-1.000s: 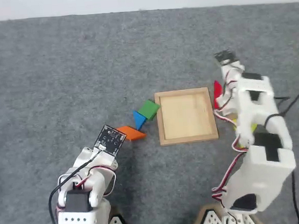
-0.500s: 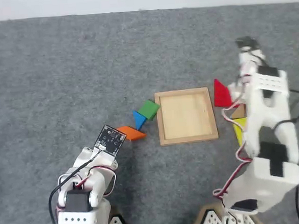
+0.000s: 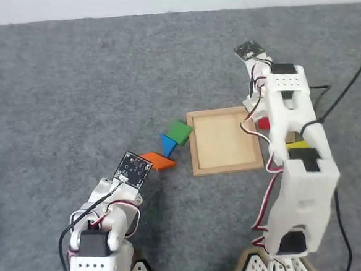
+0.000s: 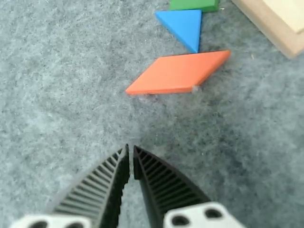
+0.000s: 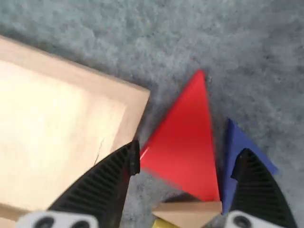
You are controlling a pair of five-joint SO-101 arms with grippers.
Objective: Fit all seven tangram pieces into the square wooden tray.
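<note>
Right pincer [image 5: 187, 159] is spread wide, one finger on each side of the red triangle [image 5: 183, 137], with nothing pinched yet. The triangle lies flat on the grey carpet [image 3: 72, 87], just beside the outer wall of the square wooden tray [image 5: 135, 102] near a corner. The tray floor is bare, so all seven pieces are still to go.

Step in hand, as I judge it: grasp the red triangle. One finger sits close to the tray wall; the other hangs over a blue piece [image 5: 237, 140] just beside the triangle's far edge. Closing as it stands could drag the blue piece along or jam a finger on the rim. Better to bring the fingers down onto carpet and squeeze across two straight edges.

Room: tight on that side, with a tan piece [image 5: 187, 211] and a yellow piece [image 3: 299, 144] crowding in. Lifting over the wall looks safer than sliding.

Left pincer [image 4: 130, 156] is pressed nearly together and holds nothing. It hangs over carpet near the orange parallelogram [image 4: 178, 73], with the blue triangle [image 4: 183, 26] and a green piece [image 4: 192, 4] beyond.
</note>
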